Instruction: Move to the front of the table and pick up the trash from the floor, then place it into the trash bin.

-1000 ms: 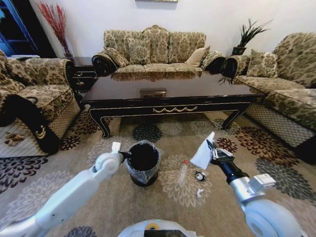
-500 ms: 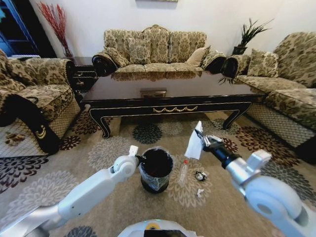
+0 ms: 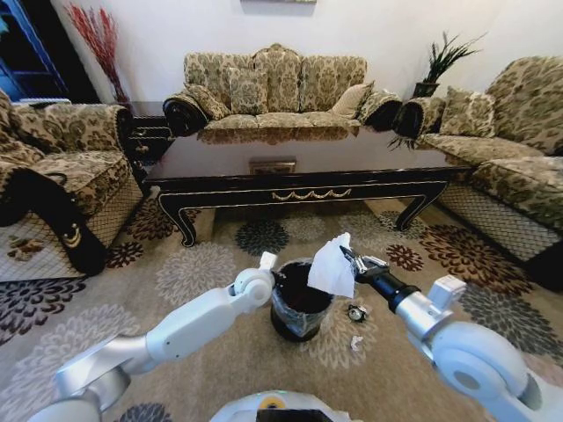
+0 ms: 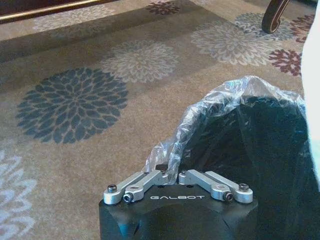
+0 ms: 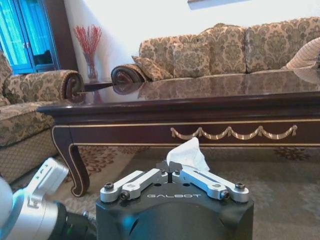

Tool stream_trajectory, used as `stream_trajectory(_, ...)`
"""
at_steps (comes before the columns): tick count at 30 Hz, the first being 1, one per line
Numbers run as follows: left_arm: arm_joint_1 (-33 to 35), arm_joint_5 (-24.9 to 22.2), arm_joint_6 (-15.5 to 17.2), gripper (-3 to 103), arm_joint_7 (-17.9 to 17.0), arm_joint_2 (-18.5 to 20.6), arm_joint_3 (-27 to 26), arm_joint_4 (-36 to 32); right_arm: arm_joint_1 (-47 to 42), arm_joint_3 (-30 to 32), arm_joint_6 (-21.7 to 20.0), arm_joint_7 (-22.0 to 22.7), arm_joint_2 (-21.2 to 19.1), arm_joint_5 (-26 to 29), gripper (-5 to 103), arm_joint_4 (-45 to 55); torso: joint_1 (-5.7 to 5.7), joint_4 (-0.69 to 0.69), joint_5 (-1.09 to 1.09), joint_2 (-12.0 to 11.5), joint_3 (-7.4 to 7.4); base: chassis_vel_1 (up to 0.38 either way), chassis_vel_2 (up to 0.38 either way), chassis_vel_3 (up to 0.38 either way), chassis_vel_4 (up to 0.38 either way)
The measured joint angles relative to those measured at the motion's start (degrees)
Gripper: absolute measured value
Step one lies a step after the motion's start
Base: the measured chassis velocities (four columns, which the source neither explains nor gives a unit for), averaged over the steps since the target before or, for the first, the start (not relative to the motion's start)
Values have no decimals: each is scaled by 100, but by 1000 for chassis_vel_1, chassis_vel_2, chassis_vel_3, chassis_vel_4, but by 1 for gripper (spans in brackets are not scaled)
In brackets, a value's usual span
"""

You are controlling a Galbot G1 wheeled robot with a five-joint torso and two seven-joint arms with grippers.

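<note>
Overhead, crumpled white paper [image 3: 332, 268], crinkled bin liner [image 3: 295, 314]

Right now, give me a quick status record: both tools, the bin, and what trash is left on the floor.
right tool: shut on white crumpled paper, held over the bin
left tool: shut on the liner at the rim of the trash bin
trash bin: upright on the floor, before the table
on floor: round dark-and-silver piece, small paper bit, right of bin
</note>
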Motion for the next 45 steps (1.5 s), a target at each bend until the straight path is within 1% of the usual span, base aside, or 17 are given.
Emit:
stream_trajectory(5, -12, -1, 1, 4, -19, -84, 19, 42, -218, -155, -46, 14, 318, -342, 0, -3, 0, 0, 0, 0, 0, 0, 0, 0, 0)
stream_trajectory(11, -25, -3, 4, 4, -18, -164, 117, 78, -372, -186, -105, -44, 381, -451, -3, -6, 0, -1, 0, 0, 0, 0, 0, 0, 0)
stream_trajectory(14, -48, 1, 5, 4, -30, -279, 148, 149, -406, -163, -196, -123, 354, -474, 13, -6, 0, 0, 0, 0, 0, 0, 0, 0, 0)
stream_trajectory(15, -48, 1, 5, 4, -30, -279, 148, 149, -406, -163, -196, -123, 354, -474, 13, -6, 0, 0, 0, 0, 0, 0, 0, 0, 0)
stream_trajectory(19, -85, 5, 5, 4, -70, -423, 219, 186, -518, -128, -306, -146, 357, -609, 35, -7, 0, -1, 0, 0, 0, 0, 0, 0, 0)
stream_trajectory(21, -93, 5, 6, 4, -70, -442, 226, 192, -531, -119, -322, -146, 356, -648, 35, -7, 0, -1, 0, 1, 0, 0, 0, 0, 0)
stream_trajectory(24, -128, 7, 9, 4, -85, -469, 228, 239, -534, -112, -329, -154, 345, -791, 50, -7, 0, -1, 0, 1, 0, 0, 0, 0, 0)
stream_trajectory(27, -144, 7, 12, 4, -86, -449, 228, 243, -546, -110, -328, -155, 371, -777, 56, -7, 0, -1, 0, 1, 0, 0, 0, 0, 0)
stream_trajectory(29, -132, 10, 12, 4, -78, -367, 187, 242, -566, -73, -320, -156, 431, -758, 67, -7, 0, -2, 0, 1, 0, 0, 0, 0, 0)
stream_trajectory(30, -132, 10, 12, 4, -78, -367, 187, 242, -566, -73, -320, -156, 431, -758, 67, -7, 0, -2, 0, 1, 0, 0, 0, 0, 0)
stream_trajectory(31, -105, 18, 12, 4, -80, -321, 142, 239, -568, -53, -314, -156, 468, -749, 73, -7, 0, -1, 0, 1, 0, 0, 0, 0, 0)
stream_trajectory(33, -26, 33, 10, 4, -71, -191, 5, 198, -562, -8, -293, -139, 598, -730, 83, -7, 0, 0, -1, 1, 0, 0, 0, 0, 0)
stream_trajectory(35, 18, 38, 9, 4, -63, -131, -74, 175, -559, 22, -283, -124, 666, -712, 83, -7, 0, 0, -1, 1, 0, 0, 0, 0, 0)
stream_trajectory(36, 81, 43, 6, 4, -55, -53, -171, 142, -557, 54, -273, -120, 730, -707, 89, -8, 0, 0, -1, 1, 0, 0, 0, 0, 0)
stream_trajectory(38, 271, 92, -1, 4, 26, 158, -427, 50, -487, 165, -186, -182, 945, -963, 97, -8, 0, -2, -1, 1, 0, 0, 0, 0, 0)
stream_trajectory(41, 544, 187, -1, 4, 126, 365, -732, -98, -407, 250, -85, -207, 1131, -1219, 100, -23, -1, -2, -1, 1, 0, 0, 0, 0, 0)
stream_trajectory(45, 1194, 347, 2, 4, 300, 691, -1511, -348, -476, 224, 146, -353, 1264, -1675, 100, -542, 0, 2, -2, 1, 0, 0, 0, 0, 0)
